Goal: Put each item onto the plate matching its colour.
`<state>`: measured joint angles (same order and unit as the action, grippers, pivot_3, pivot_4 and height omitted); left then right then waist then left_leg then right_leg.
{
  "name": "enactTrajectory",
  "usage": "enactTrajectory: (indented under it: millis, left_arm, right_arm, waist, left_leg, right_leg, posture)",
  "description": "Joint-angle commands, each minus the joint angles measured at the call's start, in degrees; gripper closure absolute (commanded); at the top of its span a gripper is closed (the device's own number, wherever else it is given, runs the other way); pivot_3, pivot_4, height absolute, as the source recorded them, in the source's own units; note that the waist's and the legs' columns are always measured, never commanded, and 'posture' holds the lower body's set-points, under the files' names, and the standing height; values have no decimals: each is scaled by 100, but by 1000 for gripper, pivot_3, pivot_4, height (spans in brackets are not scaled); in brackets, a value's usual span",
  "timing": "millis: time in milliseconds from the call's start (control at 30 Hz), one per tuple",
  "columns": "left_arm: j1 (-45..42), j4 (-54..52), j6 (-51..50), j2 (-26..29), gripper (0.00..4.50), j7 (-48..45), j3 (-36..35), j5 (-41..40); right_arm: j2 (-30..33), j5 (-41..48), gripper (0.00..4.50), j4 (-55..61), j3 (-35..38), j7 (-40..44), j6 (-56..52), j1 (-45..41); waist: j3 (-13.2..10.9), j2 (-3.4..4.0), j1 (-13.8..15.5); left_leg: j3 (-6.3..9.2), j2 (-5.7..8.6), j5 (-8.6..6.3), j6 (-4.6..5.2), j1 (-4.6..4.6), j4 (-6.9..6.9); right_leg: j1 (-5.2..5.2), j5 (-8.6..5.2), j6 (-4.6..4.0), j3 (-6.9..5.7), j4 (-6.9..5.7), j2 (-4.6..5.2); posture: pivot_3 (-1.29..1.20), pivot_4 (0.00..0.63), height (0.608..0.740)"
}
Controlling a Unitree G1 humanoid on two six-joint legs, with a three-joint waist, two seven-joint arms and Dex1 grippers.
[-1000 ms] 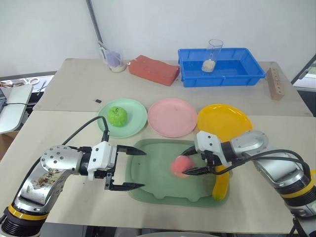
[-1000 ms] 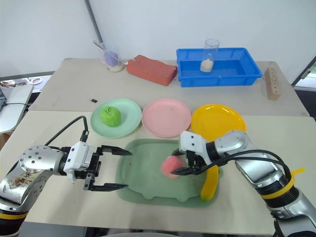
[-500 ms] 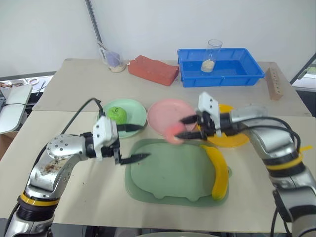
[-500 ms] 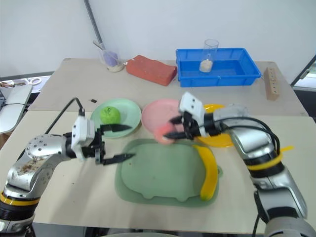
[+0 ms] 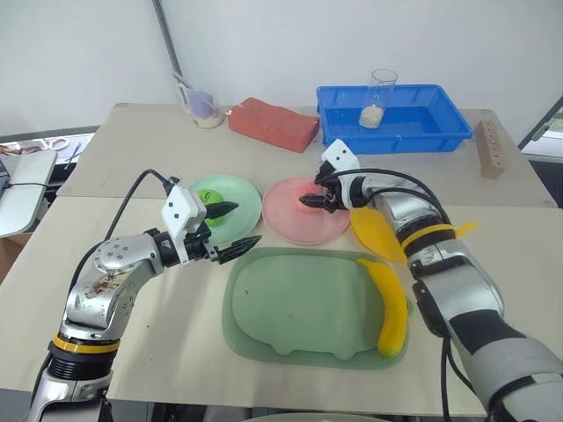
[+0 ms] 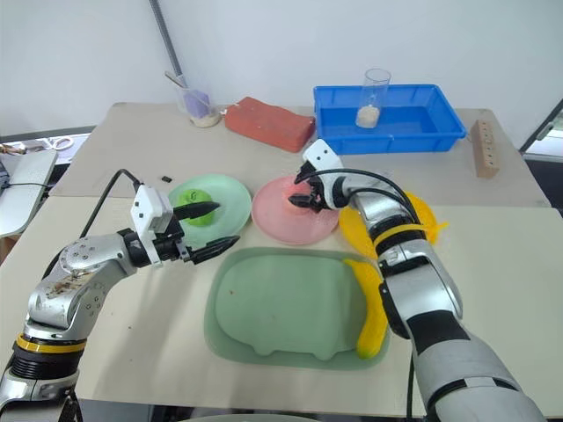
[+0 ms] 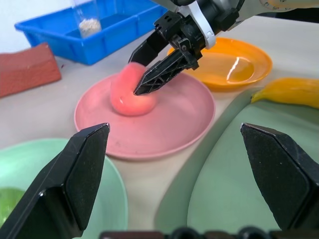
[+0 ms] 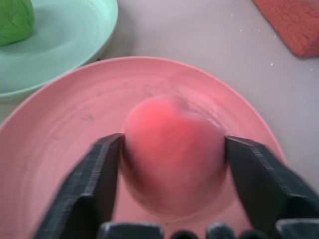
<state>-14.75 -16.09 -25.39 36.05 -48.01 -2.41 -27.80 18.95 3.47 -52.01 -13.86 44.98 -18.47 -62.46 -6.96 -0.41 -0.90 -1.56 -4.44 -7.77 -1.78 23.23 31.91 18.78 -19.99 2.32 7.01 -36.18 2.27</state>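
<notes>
Right tool [image 7: 149, 69] has carried the pink peach [image 7: 130, 90] off the pig-shaped tray [image 5: 299, 303] onto the pink plate [image 7: 189, 122]. Its jaws now flank the peach, loosening. Left tool [image 5: 230, 230] spread wide, empty. Banana [image 5: 391, 303] remains, on the tray in front of right tool.

Overall light: bright and even — diffuse, seemingly from overhead.
Shadows: soft and short under the plates and arms on the table [image 5: 132, 167].
Glare: a white highlight on the yellow plate [image 7: 234, 64]; a fainter sheen on the pink plate [image 7: 174, 124].
Head views: sharp across the table, no visible bending at the edges.
Left wrist view: distant things clear; the near black fingers [image 7: 75, 179] soft-edged.
Right wrist view: soft focus — the peach [image 8: 172, 149] and fingertips [image 8: 89, 184] blurred, the plate rim hazy.
</notes>
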Motion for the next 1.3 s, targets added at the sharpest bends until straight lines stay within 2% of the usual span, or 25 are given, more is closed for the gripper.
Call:
enactTrajectory:
  millis: [33,133,200,367,533,600,667,767,833,900,1133,1300]
  left_arm:
    - [13,-146,14,38,0,65,-189,-33]
    - [40,-173,16,33,0,92,-179,-30]
    - [49,-203,-5,27,0,94,-176,-59]
    - [55,-271,55,101,0,-168,-71,-130]
    - [182,-597,518,302,0,-1058,256,-164]
    - [238,-768,692,417,0,-1473,380,-223]
    - [266,-854,860,462,0,-1702,502,-176]
    - [356,-931,1233,495,0,-2004,679,-34]
    - [356,-935,1375,457,0,-2119,793,-1]
    - [294,-879,1417,404,0,-2137,855,-4]
    - [21,-660,1632,128,0,-2052,973,133]
    - [127,-728,1634,185,0,-2055,922,105]
  right_arm:
    - [82,1,26,-83,285,172,252,-265]
    - [246,37,26,215,391,419,163,-212]
    - [455,140,26,816,463,660,-113,-54]
    - [1303,839,26,3570,815,1344,-1602,884]
    - [2871,1518,26,6339,1097,2080,-2614,2638]
    - [3366,1982,26,7319,1541,2141,-3185,3475]
    - [3575,2361,26,8119,2074,1969,-3736,4240]
    - [3500,2752,26,8904,2729,1571,-4305,5128]
    - [3333,2641,26,9318,2995,1159,-4377,5897]
    - [3152,2582,26,9532,3133,745,-4471,6309]
    - [2550,2109,26,9437,2798,-445,-4083,6707]
    - [2455,2145,26,9627,2947,-651,-3979,6853]
  waist:
    - [1,1,-5]
    - [1,2,-15]
    - [0,5,-12]
    - [1,9,31]
    - [1,9,76]
    - [0,10,67]
    - [-1,8,20]
    - [-3,2,-49]
    - [-1,-2,-47]
    - [-2,-6,-22]
    - [-2,-11,-11]
    - [-2,-11,-10]
  left_leg:
    - [0,0,0,0,-2,0]
    - [0,0,0,0,-3,-2]
    - [0,0,0,0,0,-2]
    - [1,0,-1,-1,3,-2]
    - [1,0,-2,-2,1,-1]
    - [-1,2,-2,-3,4,-3]
    - [-1,3,-2,-3,0,-3]
    - [0,2,-2,-3,-8,-3]
    - [1,2,-3,-2,-11,-3]
    - [8,2,-3,-2,-13,0]
    - [7,8,-3,-2,-1,17]
    - [8,8,-3,-1,5,9]
  right_leg:
    - [-2,0,0,-1,0,0]
    - [-3,0,0,0,0,0]
    - [0,0,0,0,0,0]
    - [-1,0,1,-2,3,0]
    - [-6,-1,1,-3,15,1]
    - [-11,-1,1,-3,23,6]
    - [-19,-1,1,-2,27,7]
    - [-30,-2,2,-1,30,7]
    - [-31,-3,3,0,30,7]
    - [-33,-6,4,-7,34,7]
    - [-6,-6,9,-4,40,15]
    - [-1,-6,10,-4,39,14]
  posture:
    - [0,150,740]
    - [0,150,740]
    - [0,150,740]
    - [0,150,740]
    - [0,150,740]
    - [0,150,740]
    - [0,150,740]
    - [0,150,740]
    - [0,150,740]
    - [0,150,740]
    - [0,150,740]
    - [0,150,740]
